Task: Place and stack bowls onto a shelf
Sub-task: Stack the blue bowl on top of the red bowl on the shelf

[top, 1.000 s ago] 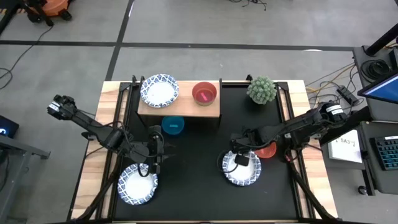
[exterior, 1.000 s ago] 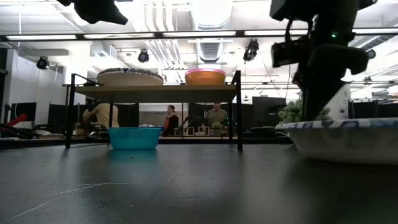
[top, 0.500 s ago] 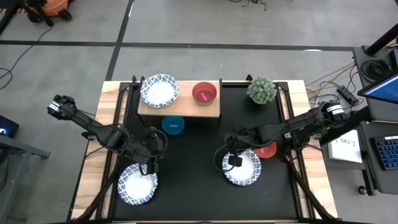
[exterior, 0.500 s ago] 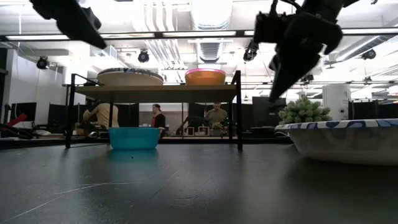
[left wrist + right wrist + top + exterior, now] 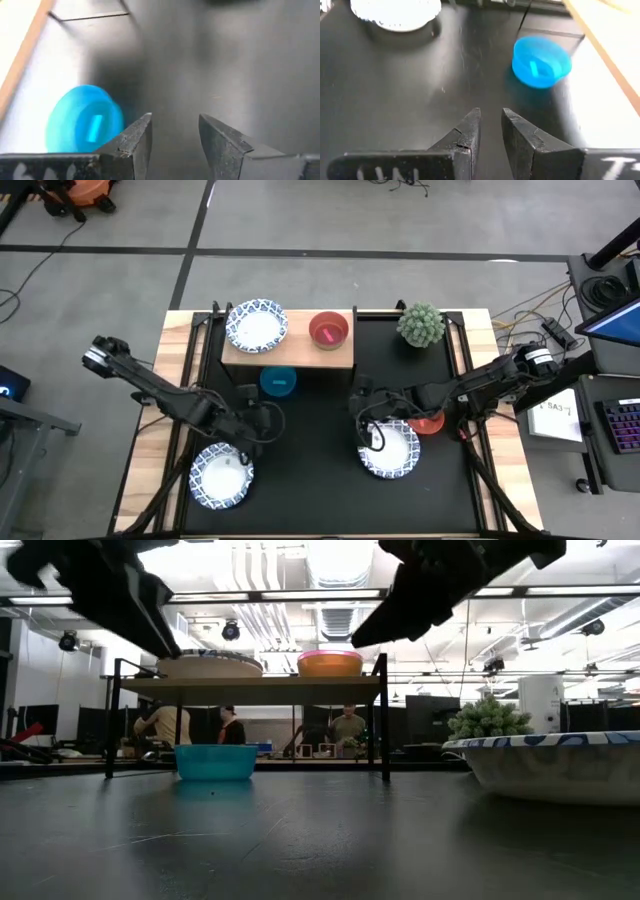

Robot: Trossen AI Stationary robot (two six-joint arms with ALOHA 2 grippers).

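Black table (image 5: 320, 480) carried everything. Wooden shelf (image 5: 288, 358) stood at its far edge, holding one white blue-rimmed bowl (image 5: 257, 326) and a magenta bowl (image 5: 328, 331) side by side. Plant (image 5: 421, 325) sat right of the shelf. Two more white bowls lay on the near half of the table: left bowl (image 5: 221, 476) and right bowl (image 5: 389, 448). Teal bowl (image 5: 278, 381) sat on the table just in front of the shelf. Red bowl (image 5: 429, 421) lay beside the right bowl, partly hidden by the right arm. Left gripper (image 5: 262, 418) hung between the left bowl and the teal bowl, jaws moderately apart, nothing in them. Right gripper (image 5: 361, 402) hung over the table by the right bowl's far-left rim, jaws a narrow gap apart, holding nothing.
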